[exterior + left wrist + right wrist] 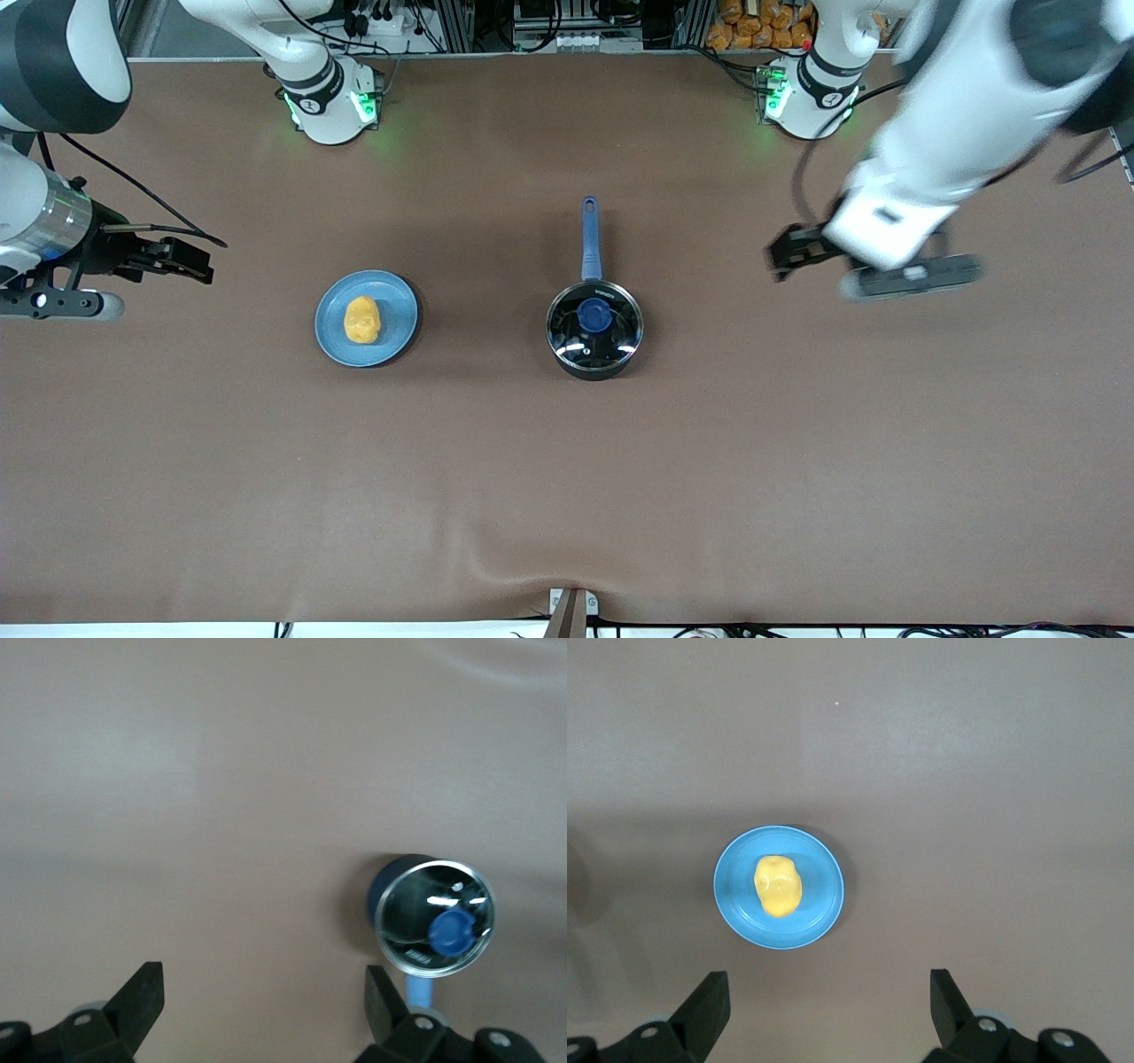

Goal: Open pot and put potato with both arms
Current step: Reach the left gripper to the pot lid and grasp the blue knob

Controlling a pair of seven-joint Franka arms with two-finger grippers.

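The black pot [594, 330] stands mid-table with its glass lid and blue knob [595, 313] on it, its blue handle [590, 235] pointing toward the robots' bases. The yellow potato [361, 320] lies on a light-blue plate [399, 306] toward the right arm's end. My left gripper [780, 257] hangs open and empty over bare cloth, off the pot toward the left arm's end. The left wrist view shows the pot [432, 917] to one side of the open left gripper [263, 999]. My right gripper [199, 261] is open over bare cloth past the plate. The right wrist view shows the potato [778, 886] ahead of it [828, 1001].
Brown cloth [567, 461] covers the whole table, with a raised fold [571, 576] at the edge nearest the front camera. The two arm bases [332, 102] [811, 97] stand along the edge farthest from the front camera.
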